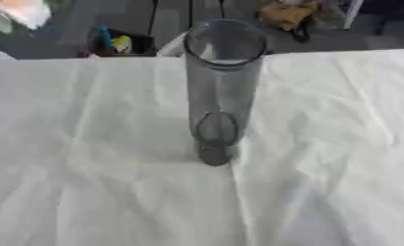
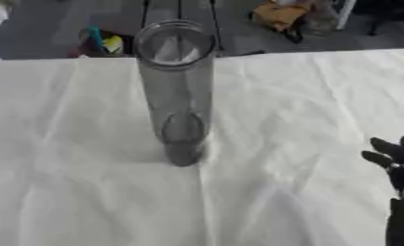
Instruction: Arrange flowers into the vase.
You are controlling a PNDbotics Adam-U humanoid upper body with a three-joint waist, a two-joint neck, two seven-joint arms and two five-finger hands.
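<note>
Right eye view shows the right hand (image 2: 397,161), fingers spread, well apart from the tall clear glass vase (image 2: 179,91), likely fragile, slippery, best grasped mid-body.

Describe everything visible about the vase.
The vase is a tall, straight cylinder of clear, grey-tinted glass, with a round open mouth and a thicker, darker base. It stands upright on the white wrinkled cloth near the table's middle. No flowers or water show inside it. Nothing touches it except the cloth beneath; the right hand is well apart, at the view's right edge.
</note>
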